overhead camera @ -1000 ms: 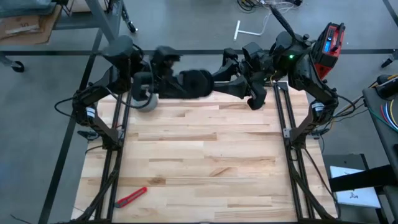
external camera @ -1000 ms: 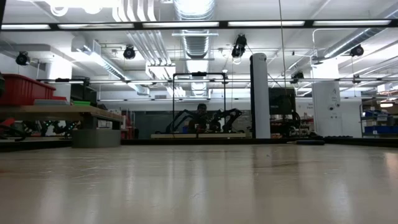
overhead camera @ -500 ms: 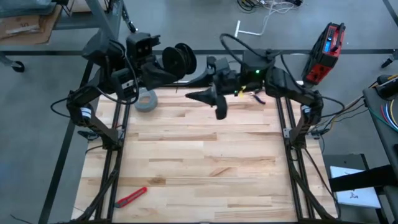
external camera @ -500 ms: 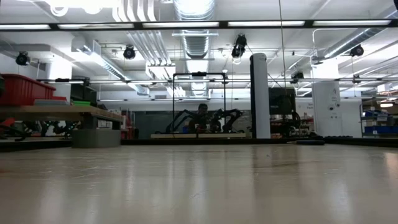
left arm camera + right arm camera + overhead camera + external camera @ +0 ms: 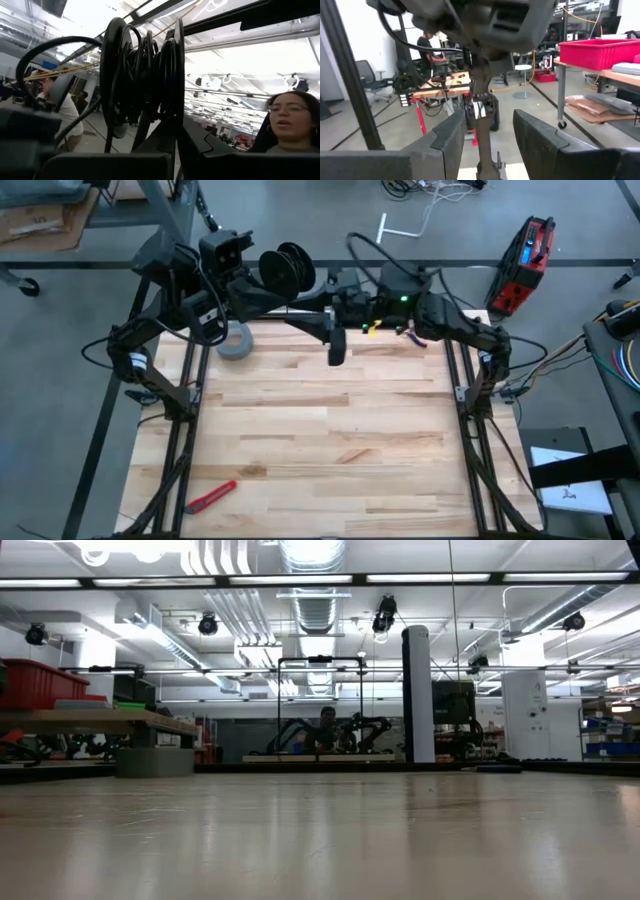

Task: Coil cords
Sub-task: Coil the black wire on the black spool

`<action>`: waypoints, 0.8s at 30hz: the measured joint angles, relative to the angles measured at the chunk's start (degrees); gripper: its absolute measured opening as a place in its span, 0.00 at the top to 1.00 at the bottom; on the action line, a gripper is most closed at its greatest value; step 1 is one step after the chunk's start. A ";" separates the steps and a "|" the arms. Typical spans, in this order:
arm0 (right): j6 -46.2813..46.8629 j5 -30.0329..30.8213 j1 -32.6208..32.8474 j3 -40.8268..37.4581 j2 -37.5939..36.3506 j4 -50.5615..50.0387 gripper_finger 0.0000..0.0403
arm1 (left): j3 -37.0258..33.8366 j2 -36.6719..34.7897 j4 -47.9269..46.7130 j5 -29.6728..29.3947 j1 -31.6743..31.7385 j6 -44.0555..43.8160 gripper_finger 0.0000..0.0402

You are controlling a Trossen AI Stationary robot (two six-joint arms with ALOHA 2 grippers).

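High view: the small black round reel [image 5: 287, 268] wound with thin black cord is held raised over the table's far edge, clamped by the left gripper [image 5: 268, 280]. Right wrist view: the right gripper [image 5: 489, 131] is seen spread wide, empty.

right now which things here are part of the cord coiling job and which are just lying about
Part of the job:
- reel, wound with thin black cord, held up by the left hand beyond the table's far edge
- right hand, open, just right of the reel

Lying about:
- grey tape roll, table's far left
- red knife, near left corner
- red case, on the floor
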 joint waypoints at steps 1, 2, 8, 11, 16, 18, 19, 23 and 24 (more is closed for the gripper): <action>0.55 0.00 0.00 -0.05 0.38 0.50 0.60 | 0.00 0.00 0.05 0.00 0.00 0.02 1.00; 1.43 0.00 0.00 -0.07 0.93 1.42 0.60 | 0.00 0.05 0.18 0.00 0.02 0.02 1.00; 2.85 0.00 -0.20 -0.04 1.59 5.16 0.60 | 0.00 0.15 0.22 0.00 -0.02 0.02 1.00; 3.25 0.02 -0.26 -0.04 1.77 5.83 0.67 | 0.00 0.15 0.22 -0.02 -0.02 0.00 1.00; -0.30 0.61 0.16 -0.04 0.79 4.27 0.96 | 0.00 0.15 0.15 -0.03 -0.02 0.02 1.00; -1.44 2.96 1.06 -0.04 -0.02 4.25 0.98 | 0.00 0.15 0.15 -0.05 -0.02 -0.03 1.00; -2.30 3.38 1.35 -0.04 -0.79 4.06 0.99 | 0.00 0.15 0.15 -0.02 -0.02 -0.20 1.00; -7.00 6.61 3.39 0.22 -3.84 -0.36 1.00 | 0.02 0.05 -2.73 0.04 -0.02 -3.59 1.00; -9.09 8.62 4.15 0.22 -4.66 -1.77 1.00 | 0.02 -0.09 -4.69 0.06 -0.01 -5.29 1.00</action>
